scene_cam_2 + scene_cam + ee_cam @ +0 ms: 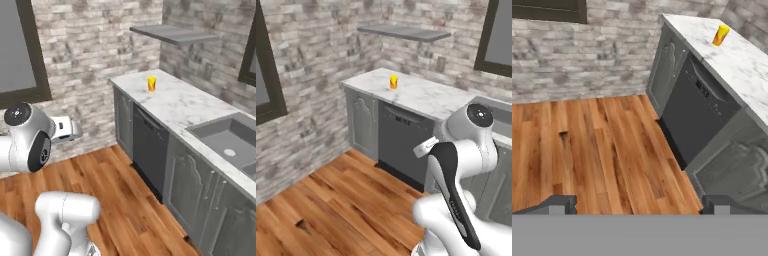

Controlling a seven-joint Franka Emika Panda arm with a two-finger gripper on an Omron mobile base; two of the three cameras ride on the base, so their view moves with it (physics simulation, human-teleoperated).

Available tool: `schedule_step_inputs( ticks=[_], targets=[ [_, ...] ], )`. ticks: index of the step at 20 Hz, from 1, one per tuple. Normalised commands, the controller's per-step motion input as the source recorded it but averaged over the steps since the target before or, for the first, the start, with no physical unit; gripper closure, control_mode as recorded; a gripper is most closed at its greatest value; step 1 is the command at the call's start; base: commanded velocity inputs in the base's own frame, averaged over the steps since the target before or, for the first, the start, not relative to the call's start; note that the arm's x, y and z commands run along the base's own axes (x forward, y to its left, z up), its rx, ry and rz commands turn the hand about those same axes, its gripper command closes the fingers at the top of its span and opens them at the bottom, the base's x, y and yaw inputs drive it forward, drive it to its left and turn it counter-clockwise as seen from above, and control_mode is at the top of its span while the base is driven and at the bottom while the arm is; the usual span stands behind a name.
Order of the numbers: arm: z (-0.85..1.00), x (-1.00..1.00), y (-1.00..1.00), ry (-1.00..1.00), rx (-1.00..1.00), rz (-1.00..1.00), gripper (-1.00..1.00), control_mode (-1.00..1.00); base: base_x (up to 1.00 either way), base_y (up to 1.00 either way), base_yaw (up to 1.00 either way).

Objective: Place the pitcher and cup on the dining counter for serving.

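**One yellow cup alone on the marble worktop**

Largest first: wood plank floor (pixel 602 150), bare under the hand. Next, marble worktop (pixel 185 107) along the brick wall (pixel 311 55), over grey cabinets and a dark dishwasher (pixel 699 117); grey sink (pixel 227 140) set into its near end. Then gripper (pixel 639 205), fingers (pixel 559 204) spread wide, grasping nothing, well apart from the worktop. Smallest: cup (pixel 393 82), upright near the worktop's far end, under a grey shelf (pixel 406 33).

The arm (pixel 466 165) is glossy white with rounded, bulbous links. A black band runs along one link, dark round caps close the joints, and the claw (pixel 640 205) ends in dark grey fingertips.
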Motion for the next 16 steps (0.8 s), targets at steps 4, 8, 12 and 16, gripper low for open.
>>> schedule_step_inputs(
  ticks=[4, 8, 12, 16],
  targets=[
    [0.0, 0.0, 0.0, 0.0, 0.0, 0.0, -1.0, 1.0, 1.0, 0.67, -0.52],
    [0.0, 0.0, 0.0, 0.0, 0.0, 0.0, -1.0, 1.0, 1.0, 0.74, -0.48],
    [0.0, 0.0, 0.0, 0.0, 0.0, 0.0, -1.0, 1.0, 1.0, 0.75, -0.4],
    [0.0, 0.0, 0.0, 0.0, 0.0, 0.0, -1.0, 1.0, 1.0, 0.93, -0.51]
  ],
)
